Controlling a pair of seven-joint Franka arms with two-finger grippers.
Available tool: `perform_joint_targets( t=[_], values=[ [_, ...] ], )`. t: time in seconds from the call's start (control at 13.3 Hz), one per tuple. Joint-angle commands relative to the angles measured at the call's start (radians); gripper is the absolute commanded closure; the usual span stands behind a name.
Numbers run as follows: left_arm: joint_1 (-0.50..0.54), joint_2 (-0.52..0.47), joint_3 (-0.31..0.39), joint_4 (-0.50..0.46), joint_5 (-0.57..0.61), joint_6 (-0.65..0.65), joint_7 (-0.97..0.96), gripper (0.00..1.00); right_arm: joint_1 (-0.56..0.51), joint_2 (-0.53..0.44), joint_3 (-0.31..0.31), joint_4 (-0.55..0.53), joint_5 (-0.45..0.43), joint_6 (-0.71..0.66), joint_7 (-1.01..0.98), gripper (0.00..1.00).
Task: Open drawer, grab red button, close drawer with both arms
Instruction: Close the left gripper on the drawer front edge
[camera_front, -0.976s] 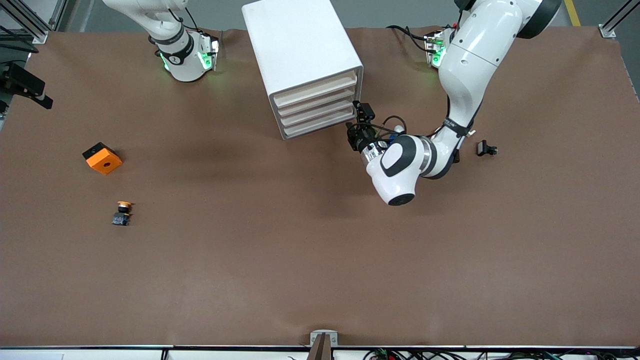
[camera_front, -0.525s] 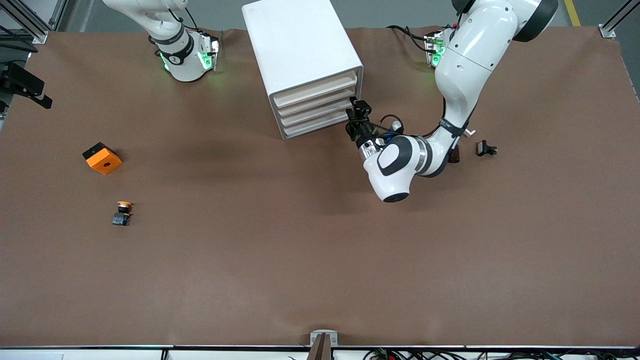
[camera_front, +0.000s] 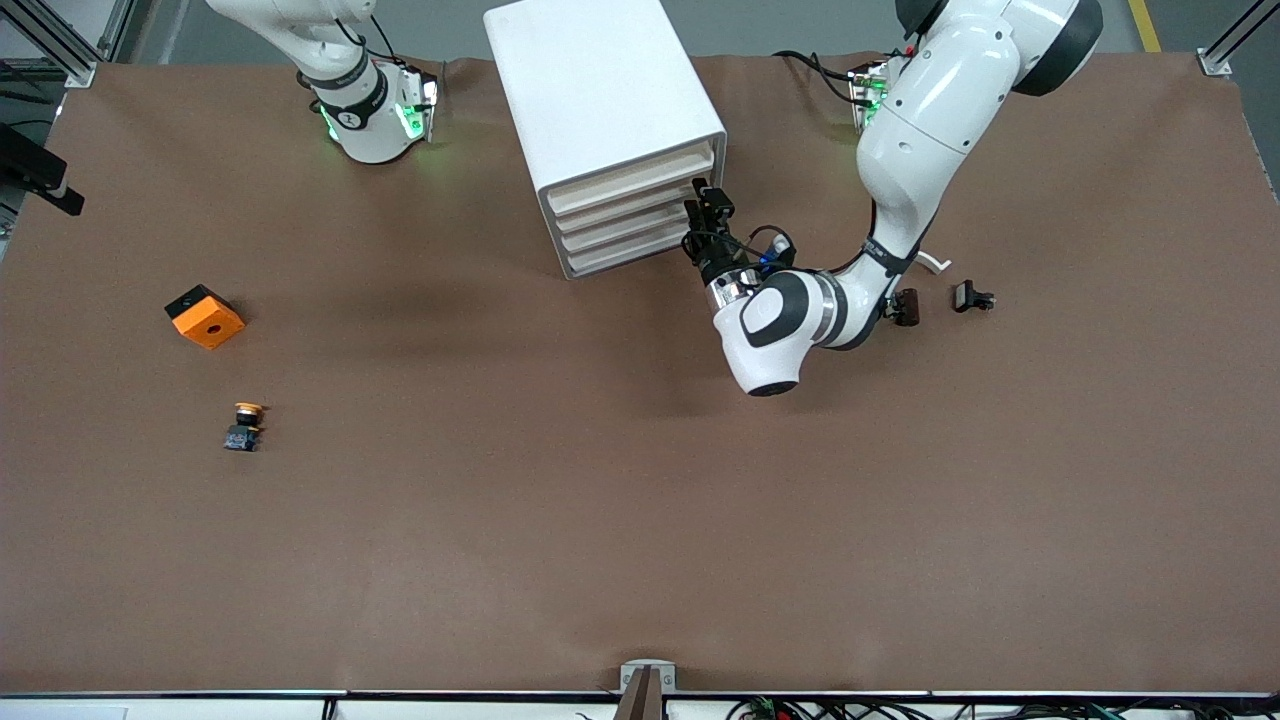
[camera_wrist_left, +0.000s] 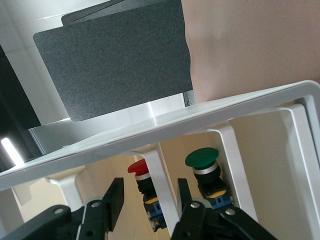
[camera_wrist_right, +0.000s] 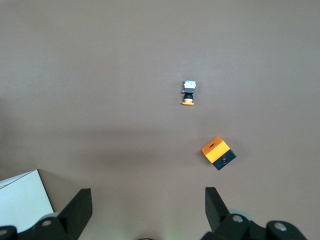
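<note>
The white cabinet (camera_front: 600, 100) stands near the robots' bases with four cream drawer fronts (camera_front: 630, 215), all flush in the front view. My left gripper (camera_front: 703, 212) is at those fronts, at the end toward the left arm. In the left wrist view its fingers (camera_wrist_left: 114, 200) stand open on either side of a white rib (camera_wrist_left: 160, 185) of a drawer's rim (camera_wrist_left: 200, 117); one finger is close to the rib, the other is apart from it. The red-capped button (camera_wrist_left: 140, 167) sits inside, just past the rib. My right gripper (camera_wrist_right: 147, 210) hangs open high over the table and holds nothing.
A green-capped button (camera_wrist_left: 204, 165) sits beside the red one. An orange cube (camera_front: 204, 316) and an orange-capped button (camera_front: 244, 426) lie toward the right arm's end. Two small dark parts (camera_front: 972, 297) (camera_front: 908, 306) lie by the left arm's elbow.
The left gripper has moved in to the drawer fronts and its fingers have narrowed. The right arm has moved only slightly.
</note>
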Motion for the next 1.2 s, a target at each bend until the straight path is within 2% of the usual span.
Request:
perform_joint_targets(
  t=[0.0,0.53,0.75,0.9,1.13],
  values=[
    [0.007,0.009,-0.007,-0.001,-0.021,-0.021,-0.055,0.50,-0.031,0.014,0.006,0.011,-0.004,-0.012,-0.008,0.00],
    [0.006,0.013,-0.013,-0.045,-0.021,-0.021,-0.148,0.50,-0.045,0.120,0.008,0.017,-0.004,-0.006,-0.039,0.00],
    [0.004,0.014,-0.035,-0.047,-0.022,-0.021,-0.173,0.58,-0.053,0.174,0.008,0.026,-0.010,0.002,-0.039,0.00],
    [0.003,0.014,-0.038,-0.047,-0.022,-0.021,-0.179,0.66,-0.056,0.218,0.008,0.037,-0.005,0.006,-0.034,0.00],
    [-0.002,0.014,-0.038,-0.044,-0.022,-0.019,-0.181,0.93,-0.077,0.243,0.006,0.035,-0.010,0.051,-0.039,0.00]
  ],
)
